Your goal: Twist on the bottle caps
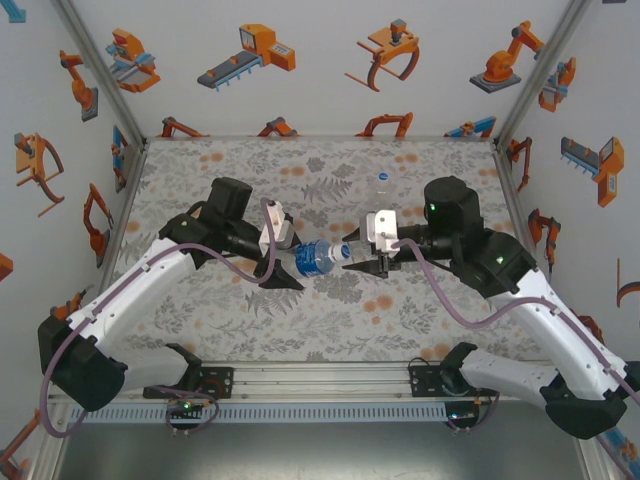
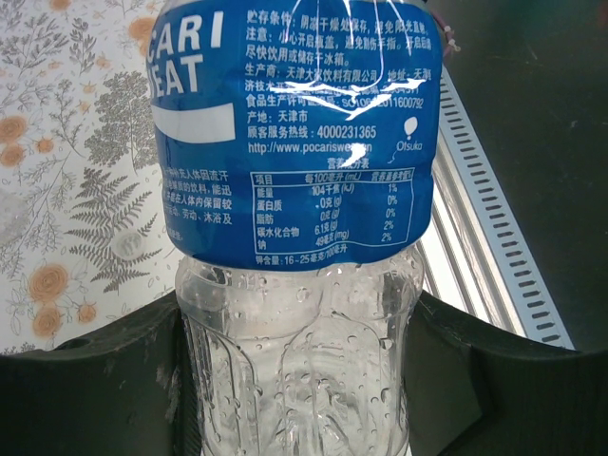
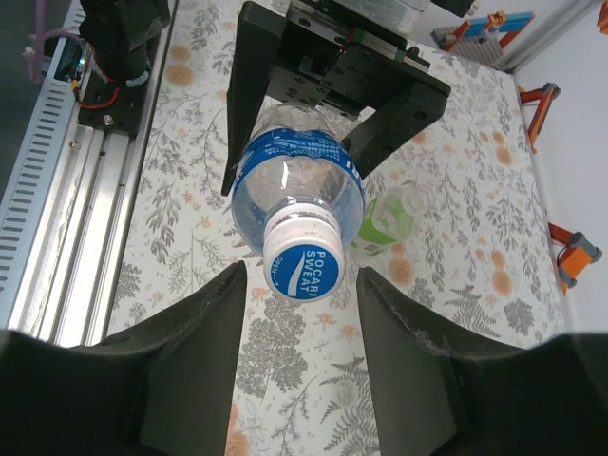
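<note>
Right gripper (image 3: 302, 285): jaws apart, one finger on each side of the cap (image 3: 306, 256), a gap on both sides, nothing held
Left gripper (image 2: 296, 372): closed on the clear lower body of the blue-label bottle (image 2: 294, 171), holding it sideways above the table (image 1: 200, 170)
Risk: if the jaws close off-centre, I think the cap can tilt and cross the thread; the smooth bottle may also turn in the left fingers
Green bottle (image 3: 385, 223): on the table behind, its neck hard to make out
Hidden: the thread under the cap, so I cannot tell how tight it sits
</note>
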Motion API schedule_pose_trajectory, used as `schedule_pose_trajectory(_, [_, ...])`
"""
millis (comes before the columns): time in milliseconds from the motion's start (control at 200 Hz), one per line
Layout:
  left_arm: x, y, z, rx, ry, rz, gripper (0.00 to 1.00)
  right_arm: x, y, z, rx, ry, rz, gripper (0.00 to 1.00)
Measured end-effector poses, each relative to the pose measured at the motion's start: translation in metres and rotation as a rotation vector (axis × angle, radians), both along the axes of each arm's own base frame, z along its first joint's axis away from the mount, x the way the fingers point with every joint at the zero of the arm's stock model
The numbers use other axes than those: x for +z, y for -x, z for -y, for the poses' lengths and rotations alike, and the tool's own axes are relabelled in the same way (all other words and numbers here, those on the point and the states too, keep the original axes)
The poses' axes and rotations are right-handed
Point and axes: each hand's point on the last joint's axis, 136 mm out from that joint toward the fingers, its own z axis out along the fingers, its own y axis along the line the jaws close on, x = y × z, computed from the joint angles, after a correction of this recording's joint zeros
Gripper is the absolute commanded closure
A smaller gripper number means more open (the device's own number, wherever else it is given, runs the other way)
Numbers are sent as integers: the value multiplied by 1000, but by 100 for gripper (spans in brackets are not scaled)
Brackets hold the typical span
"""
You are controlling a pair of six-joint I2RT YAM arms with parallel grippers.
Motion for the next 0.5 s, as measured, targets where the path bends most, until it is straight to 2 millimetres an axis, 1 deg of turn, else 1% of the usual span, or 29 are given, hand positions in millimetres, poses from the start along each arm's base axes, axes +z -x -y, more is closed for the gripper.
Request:
schedule_pose_trajectory(250, [0, 0, 0, 0, -2, 0, 100, 2, 6, -2, 42, -10, -3, 57])
schedule_pose_trajectory(310, [-1, 0, 0, -1, -2, 0, 100, 2, 5, -3, 46, -10, -6, 61])
schedule_pose_trajectory(441, [-2, 1, -1, -3, -8, -3, 100, 2, 3, -4, 40, -9, -11, 76])
schedule_pose_trajectory(501, [-2, 2, -1, -3, -10, -6, 100, 2, 1, -4, 24, -10, -39, 82])
